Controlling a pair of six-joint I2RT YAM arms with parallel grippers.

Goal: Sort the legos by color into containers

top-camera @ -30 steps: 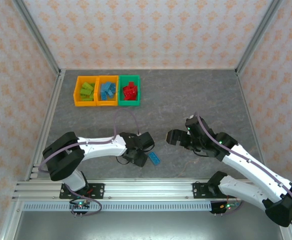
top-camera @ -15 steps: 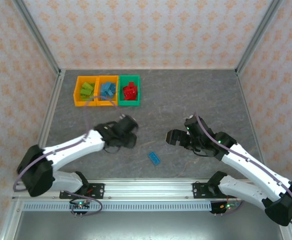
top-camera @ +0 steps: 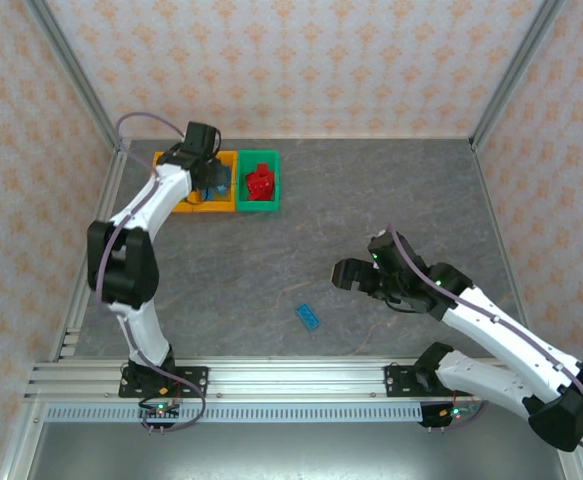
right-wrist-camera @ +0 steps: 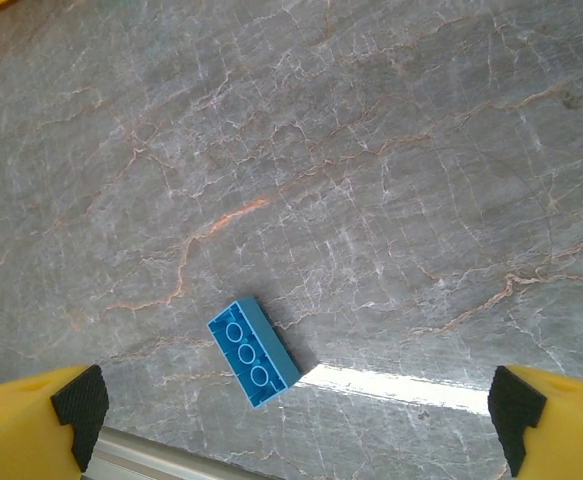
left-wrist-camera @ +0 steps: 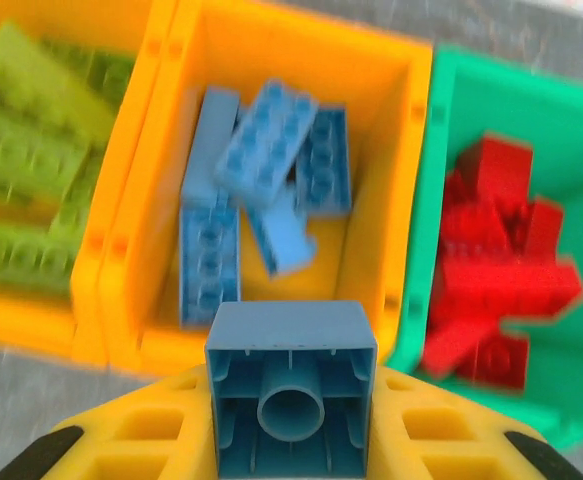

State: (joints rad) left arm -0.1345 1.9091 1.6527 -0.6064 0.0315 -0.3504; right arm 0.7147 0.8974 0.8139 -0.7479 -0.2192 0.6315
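The left gripper (left-wrist-camera: 291, 435) pinches one blue brick (left-wrist-camera: 291, 345) between its yellow fingers (left-wrist-camera: 131, 445). The brick's hollow underside faces the wrist camera. From above, this gripper (top-camera: 209, 178) hangs over the row of bins at the far left of the table (top-camera: 371, 200).

Three bins stand side by side, walls touching, just beyond the left fingertips. Straight ahead of the held brick is the middle bin (left-wrist-camera: 301, 50), orange. It holds a loose heap of blue bricks (left-wrist-camera: 266, 150), some flat, some tilted across each other. Beyond the left-hand finger is the left bin (left-wrist-camera: 11, 325), also orange, holding lime bricks (left-wrist-camera: 26, 150). Beyond the right-hand finger is the green bin (left-wrist-camera: 433, 200), holding a pile of red bricks (left-wrist-camera: 496, 260). Each bin shows one colour.

The right gripper (right-wrist-camera: 297, 410) has its fingers spread wide, one tip at each lower corner of its wrist view. A loose brick (right-wrist-camera: 254, 352), blue, lies flat on the table between them, hollow underside up, nearer the left-hand finger and touching neither. From above, this brick (top-camera: 309, 317) sits near the table's front edge, beside the right gripper (top-camera: 349, 275) and well apart from the bins.
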